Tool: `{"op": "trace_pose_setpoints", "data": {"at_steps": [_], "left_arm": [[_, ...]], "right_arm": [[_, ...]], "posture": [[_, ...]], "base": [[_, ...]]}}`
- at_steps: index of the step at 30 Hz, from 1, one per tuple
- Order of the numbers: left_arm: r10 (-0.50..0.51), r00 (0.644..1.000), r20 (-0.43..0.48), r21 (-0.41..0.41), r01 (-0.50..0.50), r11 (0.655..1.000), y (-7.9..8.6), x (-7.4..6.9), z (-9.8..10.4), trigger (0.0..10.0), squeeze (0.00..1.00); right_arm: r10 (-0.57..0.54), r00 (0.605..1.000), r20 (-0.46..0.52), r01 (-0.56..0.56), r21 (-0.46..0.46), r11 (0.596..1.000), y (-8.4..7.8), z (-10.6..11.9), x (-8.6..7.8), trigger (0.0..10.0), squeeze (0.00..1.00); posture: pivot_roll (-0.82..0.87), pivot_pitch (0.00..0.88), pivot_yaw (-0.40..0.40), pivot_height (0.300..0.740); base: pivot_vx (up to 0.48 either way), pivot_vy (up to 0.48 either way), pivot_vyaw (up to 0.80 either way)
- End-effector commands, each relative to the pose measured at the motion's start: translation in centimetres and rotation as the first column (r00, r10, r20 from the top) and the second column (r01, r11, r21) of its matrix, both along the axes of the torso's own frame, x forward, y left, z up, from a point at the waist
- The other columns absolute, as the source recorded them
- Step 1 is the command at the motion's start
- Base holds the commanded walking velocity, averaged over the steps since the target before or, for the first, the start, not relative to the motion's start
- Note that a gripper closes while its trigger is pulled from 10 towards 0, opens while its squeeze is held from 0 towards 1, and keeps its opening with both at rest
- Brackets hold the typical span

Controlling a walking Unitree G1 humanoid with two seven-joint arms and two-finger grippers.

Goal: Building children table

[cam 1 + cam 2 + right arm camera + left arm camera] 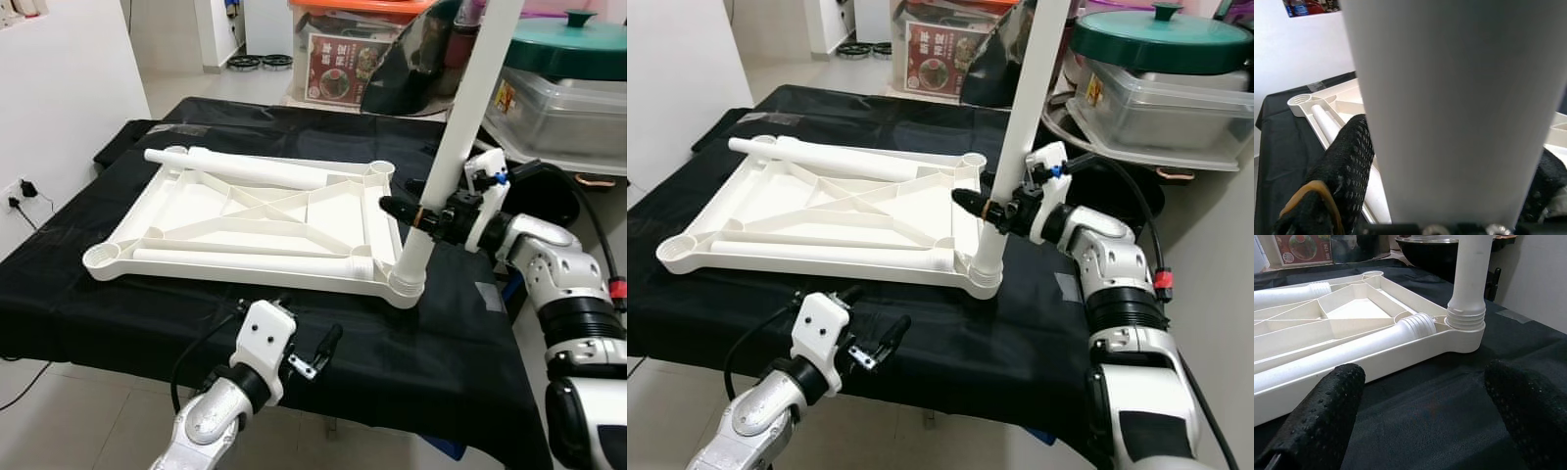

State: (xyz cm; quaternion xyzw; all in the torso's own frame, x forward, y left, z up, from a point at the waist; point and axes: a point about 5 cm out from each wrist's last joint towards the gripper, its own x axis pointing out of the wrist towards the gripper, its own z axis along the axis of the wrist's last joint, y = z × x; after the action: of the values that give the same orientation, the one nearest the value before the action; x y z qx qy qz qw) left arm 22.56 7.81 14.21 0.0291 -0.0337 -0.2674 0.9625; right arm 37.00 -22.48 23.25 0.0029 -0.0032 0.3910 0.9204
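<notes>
**A:** One leg (460, 127) stands in the upturned white table's (245, 220) near corner socket, right gripper (416, 213) clamped around it.

**B:** And the left gripper (313, 354)?

**A:** Fingers spread, hovering over the black tabletop (411, 343).

White wall (69, 88) left, tiled floor (186, 83), black-draped table (294, 343) (daylight).

Setting: home interior. Evidence: tiled floor (186, 88); white wall with socket (17, 193); stacked plastic storage boxes (563, 108) and green-lidded pot (1161, 39) far right; black-draped desk (294, 333).
</notes>
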Motion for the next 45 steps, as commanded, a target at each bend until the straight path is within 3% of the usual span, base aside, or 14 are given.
{"op": "trace_pose_setpoints", "data": {"at_steps": [1,11,12,21,32,36,39,42,45], "left_arm": [[0.001,1.0,-0.009,0.02,-0.001,1.0,0.1,-0.2,-0.3,10.0,0.0],[0.001,1.0,-0.008,0.021,-0.001,1.0,0.0,-0.2,-0.3,10.0,0.0],[0.003,1.0,-0.008,0.022,-0.003,1.0,0.1,-0.2,-0.2,10.0,0.0],[0.006,1.0,-0.007,0.023,-0.005,1.0,0.1,-0.1,-0.2,10.0,0.0],[0.02,1.0,0.005,0.027,-0.02,0.999,0.4,0.3,-0.1,10.0,0.0],[0.035,0.999,0.015,0.036,-0.036,0.999,0.8,0.7,0.0,10.0,0.0],[0.047,0.999,0.023,0.034,-0.047,0.998,1.0,0.9,0.2,10.0,0.0],[0.047,0.999,0.023,0.034,-0.047,0.998,1.0,0.9,0.2,10.0,0.0],[0.046,0.999,0.024,0.035,-0.047,0.998,1.0,0.9,0.2,10.0,0.0]], "right_arm": [[0.01,1.0,0.011,-0.01,-0.012,1.0,-0.2,0.2,0.0,10.0,0.0],[-0.045,0.999,-0.014,0.045,-0.02,0.999,-0.7,-0.1,0.5,10.0,0.0],[-0.053,0.998,-0.015,0.053,-0.01,0.999,-1.0,0.1,0.6,0.0,0.0],[-0.01,1.0,-0.008,0.01,-0.002,1.0,-0.9,0.1,0.5,0.0,0.0],[-0.078,0.997,0.027,0.078,-0.009,0.997,-1.0,-0.3,0.6,0.0,0.0],[-0.176,0.984,0.036,0.177,-0.036,0.983,-1.0,-1.4,0.7,0.0,0.0],[-0.321,0.946,0.052,0.323,-0.022,0.946,-1.0,-1.9,1.0,0.0,0.0],[-0.321,0.946,0.052,0.323,-0.022,0.946,-1.0,-1.9,1.0,0.0,0.0],[-0.428,0.901,0.068,0.428,0.013,0.904,-0.8,-2.1,1.1,0.0,0.0]], "posture": [[0.15,0.076,-0.068,0.74],[0.15,0.076,-0.067,0.74],[0.14,0.077,-0.064,0.74],[0.14,0.078,-0.066,0.74],[0.14,0.075,-0.063,0.74],[0.14,0.075,-0.061,0.74],[0.14,0.073,-0.061,0.74],[0.14,0.073,-0.061,0.74],[0.14,0.065,-0.065,0.74]], "base": [[0.0,0.0,0.0],[0.0,0.0,0.0],[0.0,0.0,0.0],[0.0,0.0,0.0],[0.0,0.0,0.0],[0.0,0.0,0.0],[0.0,0.0,0.0],[0.0,0.0,0.0],[0.0,0.0,0.0]]}}
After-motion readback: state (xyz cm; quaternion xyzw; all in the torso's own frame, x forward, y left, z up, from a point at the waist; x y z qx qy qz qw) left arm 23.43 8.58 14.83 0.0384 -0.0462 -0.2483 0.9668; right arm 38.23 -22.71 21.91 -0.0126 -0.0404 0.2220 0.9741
